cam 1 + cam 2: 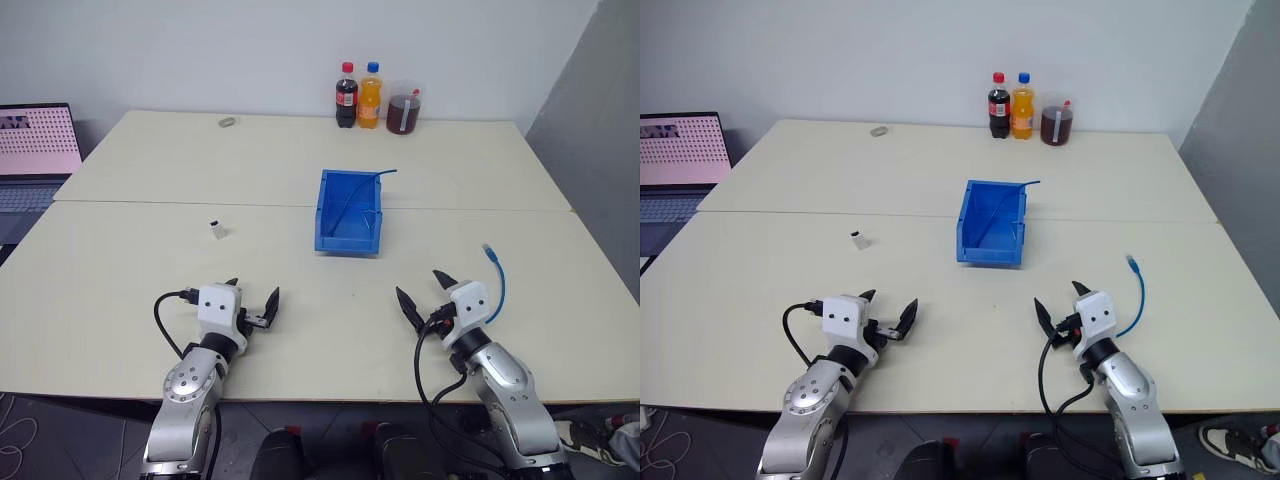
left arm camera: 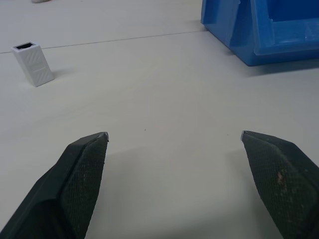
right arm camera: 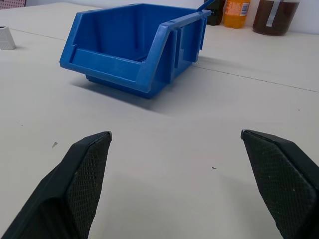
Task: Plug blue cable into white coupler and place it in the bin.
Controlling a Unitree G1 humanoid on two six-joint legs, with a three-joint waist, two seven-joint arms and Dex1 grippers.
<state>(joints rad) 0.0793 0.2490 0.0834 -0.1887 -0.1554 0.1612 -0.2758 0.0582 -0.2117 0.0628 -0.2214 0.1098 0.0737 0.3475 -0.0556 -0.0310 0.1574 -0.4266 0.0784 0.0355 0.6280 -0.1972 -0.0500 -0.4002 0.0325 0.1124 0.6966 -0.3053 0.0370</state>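
Observation:
The blue bin (image 1: 349, 235) stands mid-table with its low lip facing me. A thin blue cable end (image 1: 386, 172) pokes over its back right corner. A second blue cable (image 1: 497, 285) lies curved on the table to the right, its clear plug pointing away from me, just right of my right gripper (image 1: 418, 284). The white coupler (image 1: 216, 229) stands upright left of the bin, ahead of my left gripper (image 1: 254, 290), and shows close up (image 2: 33, 62) in the left wrist view. Both grippers hover open and empty over the table's near edge.
At the table's far edge stand a cola bottle (image 1: 346, 96), an orange bottle (image 1: 370, 96) and a jar of dark liquid (image 1: 404, 110). A small greyish ring (image 1: 227, 122) lies far left of them. A laptop (image 1: 35, 150) sits off to the left.

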